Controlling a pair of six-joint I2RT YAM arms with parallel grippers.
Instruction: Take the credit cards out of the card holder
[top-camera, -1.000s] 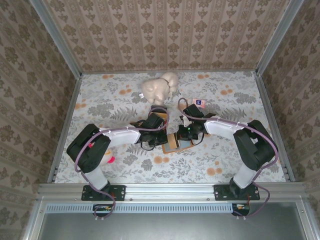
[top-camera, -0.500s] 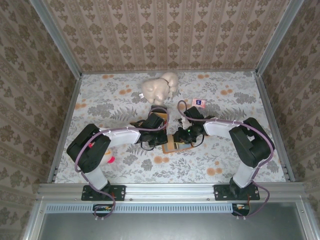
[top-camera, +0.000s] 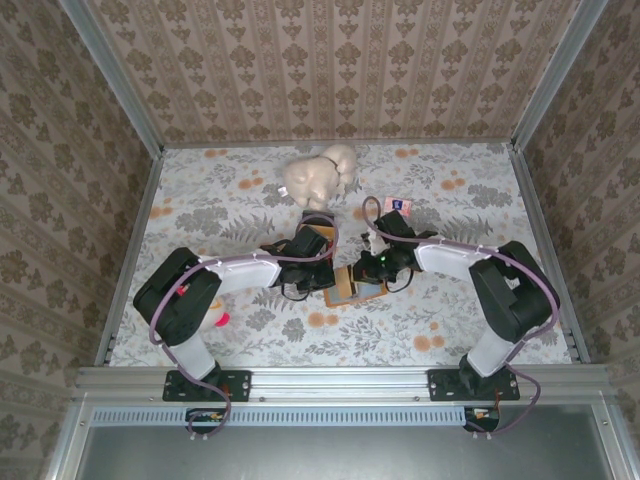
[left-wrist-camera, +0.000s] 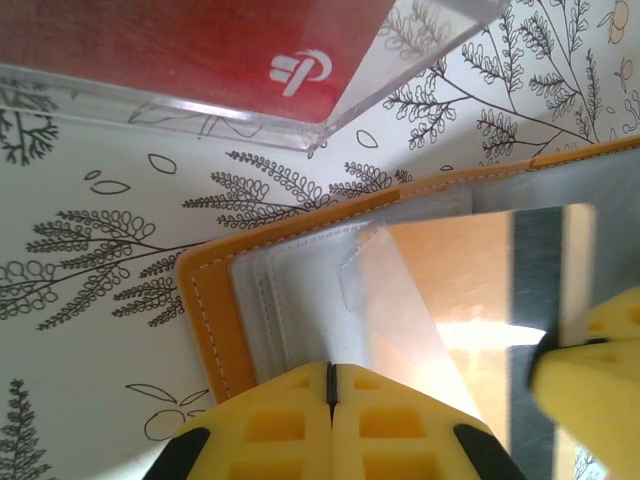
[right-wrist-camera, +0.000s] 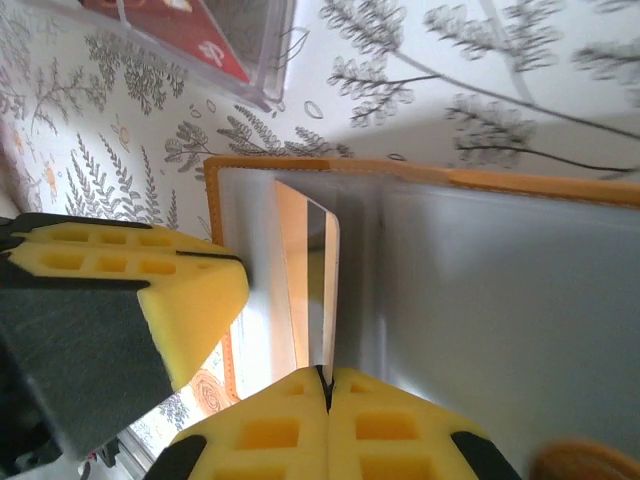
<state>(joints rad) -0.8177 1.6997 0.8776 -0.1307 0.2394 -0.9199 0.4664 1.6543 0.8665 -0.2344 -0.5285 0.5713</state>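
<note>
Left claw (left-wrist-camera: 330, 400) is seen with its yellow pads pressed flat together, no gap. Whether a pocket flap is pinched cannot be told, as the contact is hidden under the pads. Right claw (right-wrist-camera: 325, 415) is likewise closed, and a card (right-wrist-camera: 303, 280), seen nearly edge-on, runs straight into its pad seam, so the card is read as nipped there. The card face is washed out by glare. A dark stripe is made out along one side, but no lettering.

The card holder (left-wrist-camera: 205, 320) is laid open directly under both claws, with its tan-orange rim and grey pockets showing. Its far half is cropped in the left wrist view, and from above it is mostly covered by the claws. The left claw's pad is set at the holder's pocket edge, just beside the nipped card.

Beyond the left claw, past the holder's corner, a red card (left-wrist-camera: 180, 50) with a pale logo is seen in a clear case (left-wrist-camera: 300, 125). Both are cut off by the frame edge, so the stack count cannot be told. Well beyond both claws a plush toy (top-camera: 318, 177) is seen. A pink packet (top-camera: 399, 206) lies beyond the right claw, its mark too small to read.
</note>
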